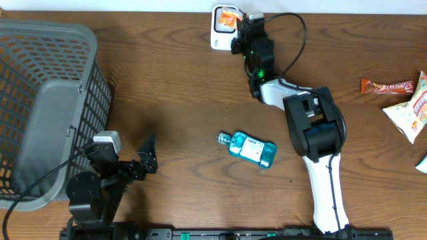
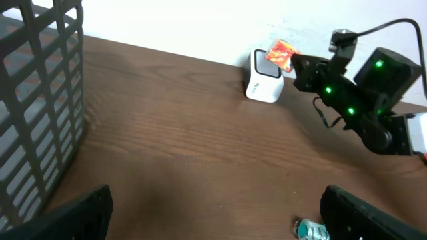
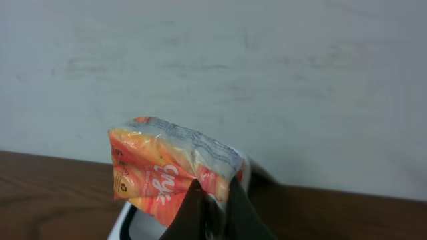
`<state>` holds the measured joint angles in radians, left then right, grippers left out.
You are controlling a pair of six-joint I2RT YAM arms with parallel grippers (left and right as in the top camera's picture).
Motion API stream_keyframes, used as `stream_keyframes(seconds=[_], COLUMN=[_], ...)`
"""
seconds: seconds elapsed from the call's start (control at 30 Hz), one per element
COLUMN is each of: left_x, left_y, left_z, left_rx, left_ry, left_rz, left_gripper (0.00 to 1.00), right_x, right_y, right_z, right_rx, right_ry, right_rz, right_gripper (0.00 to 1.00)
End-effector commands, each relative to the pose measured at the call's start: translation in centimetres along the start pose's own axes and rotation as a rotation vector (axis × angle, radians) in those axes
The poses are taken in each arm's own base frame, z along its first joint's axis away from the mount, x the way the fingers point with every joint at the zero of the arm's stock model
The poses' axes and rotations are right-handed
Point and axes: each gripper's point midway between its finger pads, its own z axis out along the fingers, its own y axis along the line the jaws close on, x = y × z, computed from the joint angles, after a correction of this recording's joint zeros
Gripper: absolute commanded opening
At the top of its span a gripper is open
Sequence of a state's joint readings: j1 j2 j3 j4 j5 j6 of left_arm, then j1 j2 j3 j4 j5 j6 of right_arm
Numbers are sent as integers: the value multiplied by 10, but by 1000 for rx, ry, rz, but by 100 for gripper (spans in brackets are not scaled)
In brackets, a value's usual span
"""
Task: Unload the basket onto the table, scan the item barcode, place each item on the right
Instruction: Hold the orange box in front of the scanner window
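**Snack packet held over the scanner**

The right end effector (image 1: 237,24) is clamped narrow on an orange snack packet (image 3: 163,170), pinching its lower edge between the dark fingertips (image 3: 200,210). The packet rises from the tips and sits directly over the white barcode scanner (image 1: 218,39). The scanner stands just ahead of and below this end effector, by the wall at the worktop's (image 1: 180,100) far edge. Whether packet and scanner touch cannot be told.

The left end effector (image 2: 217,217) stands spread wide with nothing between its fingers (image 2: 73,213). It hangs well above the worktop. A grey mesh basket (image 1: 47,100) is close on its left. A teal mouthwash bottle (image 1: 248,148) lies on its side off to the right of it, well behind the right end effector. Far off to the right end effector's right, a red-orange candy bar (image 1: 387,86) and a pale snack bag (image 1: 408,113) lie near the worktop's edge.
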<state>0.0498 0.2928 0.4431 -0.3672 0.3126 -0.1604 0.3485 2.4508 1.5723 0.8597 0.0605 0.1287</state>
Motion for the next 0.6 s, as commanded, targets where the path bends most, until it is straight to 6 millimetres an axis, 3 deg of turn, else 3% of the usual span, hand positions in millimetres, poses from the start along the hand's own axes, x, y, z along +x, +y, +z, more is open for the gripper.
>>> stream_keyframes(seconds=[0.0, 0.17, 0.43, 0.57], left_x=[1, 1, 1, 1], left_y=[-2, -2, -2, -2], left_z=[0, 0, 0, 0], left_rx=[11, 11, 11, 11], left_ry=[3, 3, 3, 3], left_rz=[-2, -2, -2, -2], left_gripper=[99, 99, 99, 99], right_x=[-15, -16, 2, -17], right_y=[11, 11, 13, 15], right_z=[11, 18, 18, 17], right_rx=[-11, -8, -12, -8], right_ry=[-49, -25, 49, -9], right_rz=[-11, -13, -19, -98], right_gripper=[1, 1, 1, 1])
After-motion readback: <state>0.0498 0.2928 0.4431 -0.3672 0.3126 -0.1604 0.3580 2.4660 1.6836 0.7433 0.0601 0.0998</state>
